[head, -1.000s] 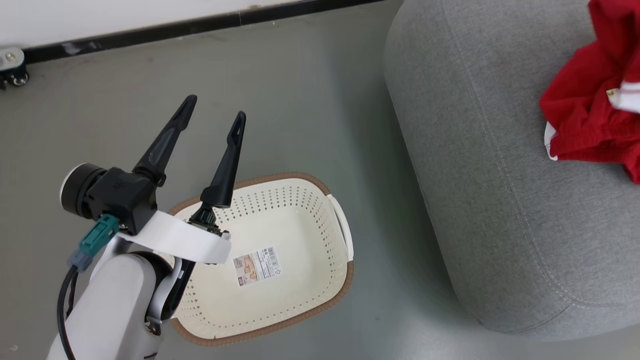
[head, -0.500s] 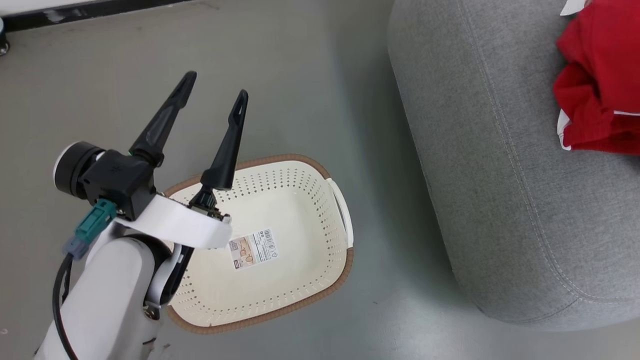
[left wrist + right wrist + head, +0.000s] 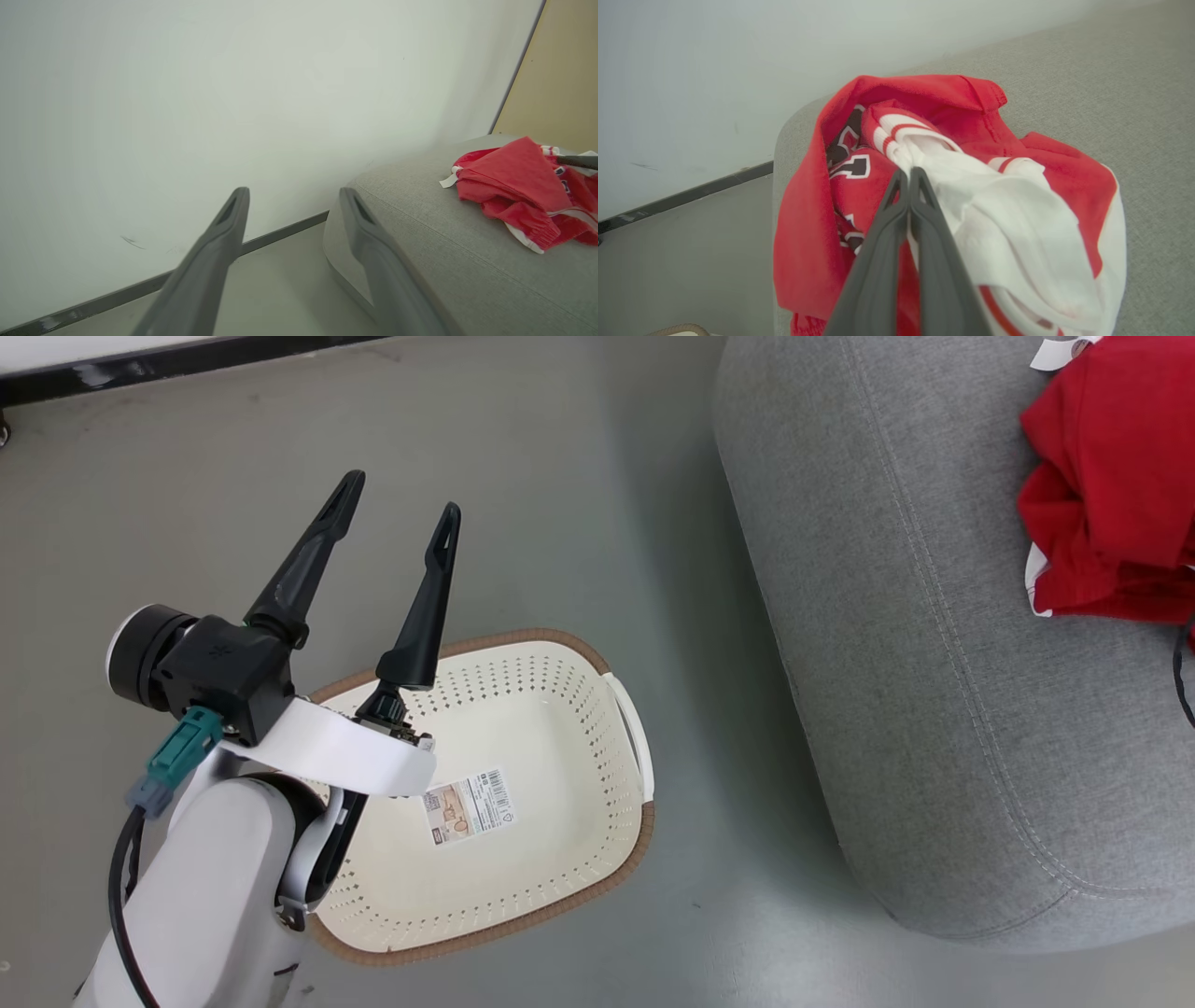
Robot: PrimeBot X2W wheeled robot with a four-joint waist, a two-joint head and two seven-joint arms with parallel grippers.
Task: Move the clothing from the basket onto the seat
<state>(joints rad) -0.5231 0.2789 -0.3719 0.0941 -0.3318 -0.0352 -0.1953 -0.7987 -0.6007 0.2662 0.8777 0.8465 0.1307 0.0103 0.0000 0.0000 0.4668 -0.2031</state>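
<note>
The red clothing [image 3: 1111, 476] lies bunched on top of the grey seat [image 3: 887, 663] at the right edge of the head view. In the right wrist view my right gripper [image 3: 908, 170] is shut, its tips pinching a striped cuff of the clothing [image 3: 808, 233] above the seat [image 3: 1111, 93]. The cream basket [image 3: 644, 821] stands on the floor left of the seat, holding nothing but a barcode sticker [image 3: 467, 805]. My left gripper [image 3: 401, 493] hangs open above the basket's far left corner, nothing between its fingers. The left wrist view shows that gripper [image 3: 294, 192] open, and the clothing [image 3: 509, 182] on the seat [image 3: 444, 247].
A white wall with a dark baseboard [image 3: 187, 359] runs along the far side of the grey floor [image 3: 560, 504]. A tan panel [image 3: 560, 70] stands behind the seat. A thin black cable [image 3: 1181, 672] hangs at the right edge.
The head camera has tilted, shifting the whole picture. The red bundle on the seat has changed shape and sits higher. The left gripper stays open over the basket.
</note>
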